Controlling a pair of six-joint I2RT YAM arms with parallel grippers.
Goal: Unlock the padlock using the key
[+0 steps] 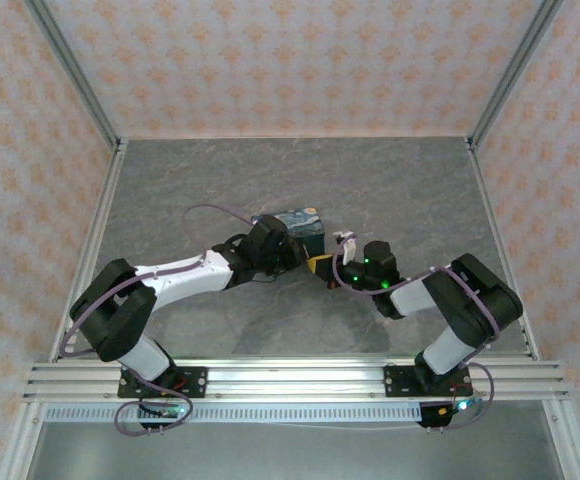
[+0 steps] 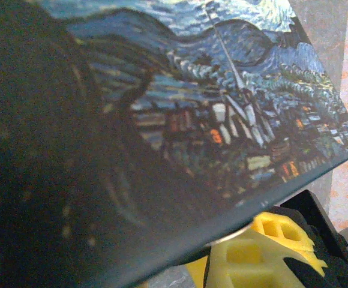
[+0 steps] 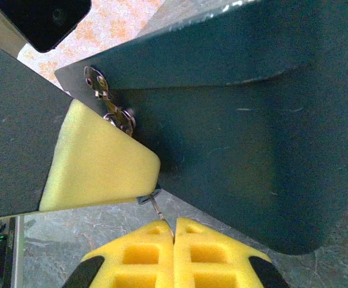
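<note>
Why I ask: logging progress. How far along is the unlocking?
Done: both arms are at the starry-night box. In hand: the right gripper, jaws shut, pinches a thin metal piece, likely the key, by the box's edge. To do: whether it sits in the padlock is unclear; turning and releasing remain.

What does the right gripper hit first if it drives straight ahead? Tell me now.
Most likely the left gripper's yellow finger, right ahead of the right gripper, whose jaws pinch a thin metal piece. The box's dark teal side sits just right of that line; depth is unclear.
</note>
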